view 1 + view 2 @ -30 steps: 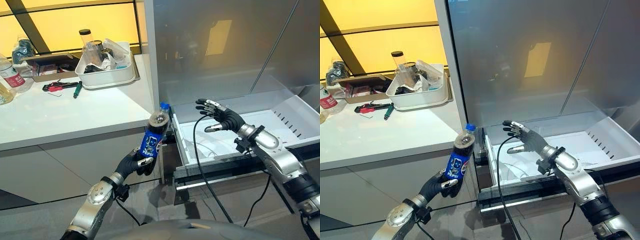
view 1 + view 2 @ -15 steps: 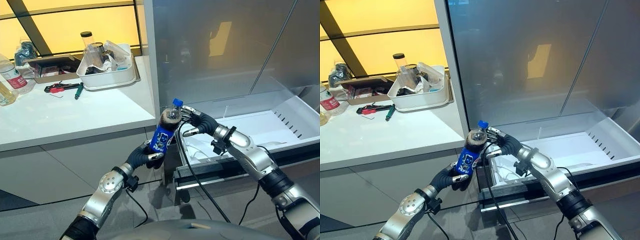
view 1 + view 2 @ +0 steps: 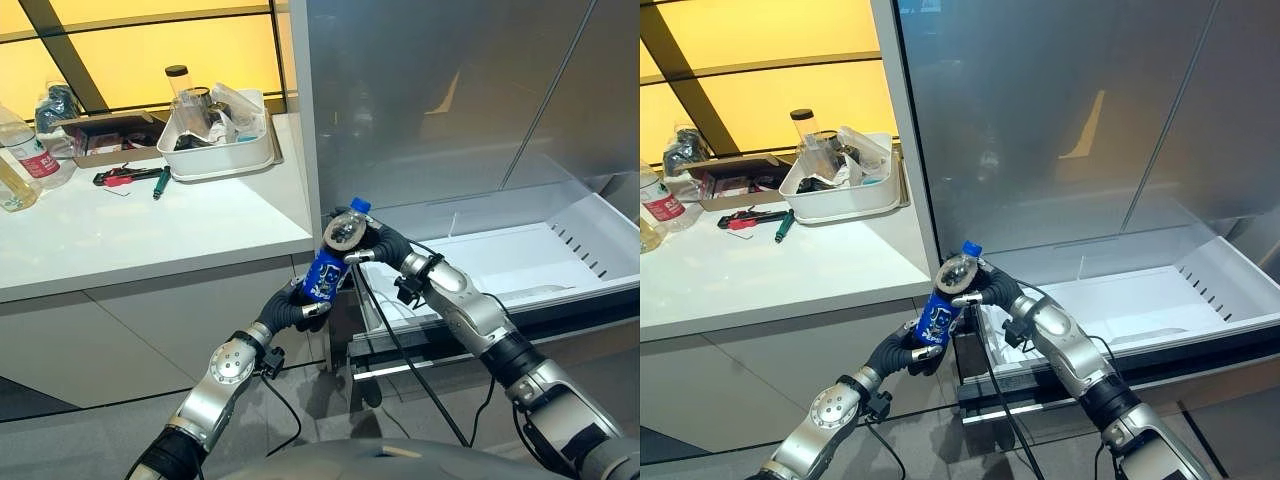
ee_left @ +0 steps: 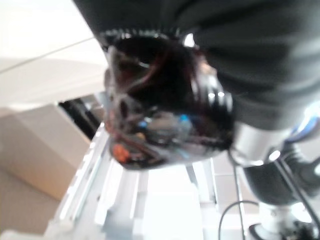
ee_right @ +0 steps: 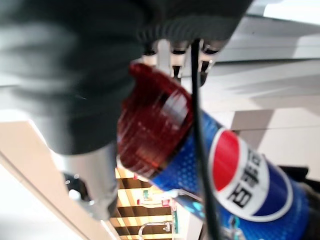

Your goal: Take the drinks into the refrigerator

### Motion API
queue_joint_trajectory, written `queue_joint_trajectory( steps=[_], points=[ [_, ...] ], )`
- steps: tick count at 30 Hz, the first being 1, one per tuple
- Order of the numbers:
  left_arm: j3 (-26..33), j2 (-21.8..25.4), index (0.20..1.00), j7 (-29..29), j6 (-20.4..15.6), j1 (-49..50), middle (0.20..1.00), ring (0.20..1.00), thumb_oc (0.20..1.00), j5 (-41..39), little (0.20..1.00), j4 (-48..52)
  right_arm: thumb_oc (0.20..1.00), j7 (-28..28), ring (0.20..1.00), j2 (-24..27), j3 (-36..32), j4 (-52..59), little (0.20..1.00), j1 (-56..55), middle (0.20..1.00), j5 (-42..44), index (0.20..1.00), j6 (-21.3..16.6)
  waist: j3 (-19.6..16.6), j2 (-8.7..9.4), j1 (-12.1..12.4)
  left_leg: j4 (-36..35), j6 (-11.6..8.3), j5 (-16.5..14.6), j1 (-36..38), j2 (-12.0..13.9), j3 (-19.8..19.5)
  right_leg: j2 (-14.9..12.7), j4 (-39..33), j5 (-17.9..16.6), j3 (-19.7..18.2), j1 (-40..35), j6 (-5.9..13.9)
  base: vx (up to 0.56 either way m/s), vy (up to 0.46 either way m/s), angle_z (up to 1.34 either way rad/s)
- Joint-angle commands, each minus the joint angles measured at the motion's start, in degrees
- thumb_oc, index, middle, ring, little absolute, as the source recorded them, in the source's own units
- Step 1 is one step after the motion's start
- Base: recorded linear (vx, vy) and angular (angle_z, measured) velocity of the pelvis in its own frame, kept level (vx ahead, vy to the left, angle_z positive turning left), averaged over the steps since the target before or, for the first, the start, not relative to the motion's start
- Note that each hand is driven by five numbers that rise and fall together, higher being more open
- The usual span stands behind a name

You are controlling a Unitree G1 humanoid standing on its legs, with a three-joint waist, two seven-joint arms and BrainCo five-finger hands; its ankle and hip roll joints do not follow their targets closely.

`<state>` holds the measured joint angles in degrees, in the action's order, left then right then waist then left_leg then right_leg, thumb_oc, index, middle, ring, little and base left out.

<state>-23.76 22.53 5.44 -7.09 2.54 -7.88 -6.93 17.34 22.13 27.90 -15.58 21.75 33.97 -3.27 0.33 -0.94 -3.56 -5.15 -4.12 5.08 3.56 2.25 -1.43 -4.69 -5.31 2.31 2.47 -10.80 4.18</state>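
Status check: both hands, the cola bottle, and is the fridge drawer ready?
Left hand shut on cola bottle at its base. Right hand open round its upper part. Fridge drawer open beside them; nothing blocking.

cola bottle (image 3: 333,258) | dark drink, blue label, blue cap on | tilted, cap up and to the right | in mid-air just left of the open refrigerator drawer (image 3: 520,262), near the worktop (image 3: 150,225) edge

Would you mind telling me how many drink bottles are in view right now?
3: a cola bottle held in the left hand beside the open refrigerator drawer, and two bottles at the counter's far left edge. Others may be hidden.
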Motion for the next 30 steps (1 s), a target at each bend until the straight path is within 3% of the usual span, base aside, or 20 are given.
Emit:
queue_joint_trajectory(
  steps=[1,5,6,7,8,9,21,28,29,30],
  points=[
    [-1.8,-3.0,0.200,-3.2,-8.6,-12.5,0.200,0.200,0.200,0.9,0.200,-0.7,1.000,-1.2,1.000,-5.7,2.7,-1.9,1.000,5.5,1.000,4.9,1.000,-2.9,-1.5,1.75,1.4,0.1,3.90,-9.8,5.3,-2.5,1.3,0.6,0.5,-1.4,0.7,2.5,0.31,0.00,0.000,0.00],
    [-1.6,-3.0,0.200,-4.4,-8.4,-12.6,0.200,0.200,0.200,1.3,0.200,-1.1,1.000,-2.4,1.000,-7.4,3.6,-3.2,1.000,5.6,1.000,4.8,1.000,-2.7,-1.6,1.75,1.5,0.1,3.88,-9.9,5.4,-2.5,1.3,0.6,0.6,-1.3,0.7,2.5,0.27,0.00,0.000,0.00],
    [-1.6,-3.0,0.200,-4.4,-8.3,-12.6,0.200,0.200,0.200,1.3,0.200,-1.1,0.890,-2.4,0.890,-7.4,3.6,-3.2,0.890,5.6,0.890,4.8,0.890,-2.7,-1.6,1.75,1.4,0.1,3.88,-9.9,5.3,-2.5,1.3,0.6,0.6,-1.3,0.7,2.5,0.27,0.00,0.000,0.00],
    [-1.2,-2.6,0.200,-4.5,-8.4,-12.4,0.200,0.200,0.200,1.0,0.200,-0.9,0.341,-2.7,0.341,-7.4,4.1,-3.0,0.341,6.2,0.341,3.5,0.341,-2.7,-1.6,1.76,1.6,0.1,3.87,-9.8,5.3,-2.5,1.3,0.5,0.5,-1.4,0.8,2.5,0.29,0.00,0.000,0.00],
    [-1.2,-2.6,0.200,-4.4,-8.4,-12.4,0.200,0.200,0.200,1.0,0.200,-0.9,0.341,-2.7,0.341,-7.4,4.1,-3.0,0.341,6.2,0.341,3.5,0.341,-2.7,-1.6,1.76,1.6,0.1,3.87,-9.8,5.3,-2.5,1.3,0.5,0.5,-1.4,0.8,2.5,0.29,0.00,0.000,0.00],
    [-0.6,-2.3,0.200,-4.6,-8.5,-12.0,0.200,0.200,0.200,0.7,0.200,-0.6,0.200,-3.1,0.200,-7.3,4.1,-2.7,0.200,6.3,0.200,2.8,0.200,-2.7,-1.6,1.80,1.6,0.1,3.89,-9.8,5.3,-2.5,1.2,0.5,0.5,-1.4,0.8,2.6,0.32,0.00,0.000,0.00],
    [2.7,-1.0,0.200,-4.0,-8.5,-7.3,0.200,0.200,0.200,-1.5,0.200,1.0,0.200,-5.5,0.200,-6.1,0.1,0.6,0.200,3.6,0.200,3.1,0.200,-4.0,-1.4,1.99,2.3,0.1,4.05,-9.6,4.9,-2.7,1.0,0.4,0.5,-1.6,1.0,3.0,0.49,0.00,0.000,0.00],
    [2.6,-2.9,0.200,-5.1,-7.7,-7.9,0.200,0.200,0.200,-1.7,0.200,-1.2,0.200,-7.1,0.200,-5.1,-3.1,2.6,0.200,1.1,0.200,3.0,0.200,-4.7,-1.2,1.99,1.9,0.1,4.15,-9.5,4.6,-2.7,1.1,0.3,0.5,-1.8,0.9,3.2,0.58,0.00,0.000,0.00],
    [2.6,-3.1,0.498,-5.0,-7.6,-7.8,0.498,0.498,0.498,-2.0,0.498,-1.7,0.200,-7.3,0.200,-4.8,-3.7,3.0,0.200,0.7,0.200,2.9,0.200,-4.9,-1.3,1.97,1.9,0.1,4.14,-9.4,4.5,-2.7,1.2,0.3,0.4,-1.8,0.9,3.3,0.60,0.00,0.000,0.00],
    [2.7,-3.2,0.592,-5.0,-7.5,-7.8,0.592,0.592,0.592,-2.2,0.592,-1.9,0.200,-7.4,0.200,-4.5,-4.2,3.4,0.200,0.4,0.200,2.7,0.200,-4.9,-1.2,1.95,1.8,0.1,4.14,-9.4,4.5,-2.7,1.2,0.3,0.4,-1.9,0.9,3.4,0.61,0.00,0.000,0.00]
  ],
)
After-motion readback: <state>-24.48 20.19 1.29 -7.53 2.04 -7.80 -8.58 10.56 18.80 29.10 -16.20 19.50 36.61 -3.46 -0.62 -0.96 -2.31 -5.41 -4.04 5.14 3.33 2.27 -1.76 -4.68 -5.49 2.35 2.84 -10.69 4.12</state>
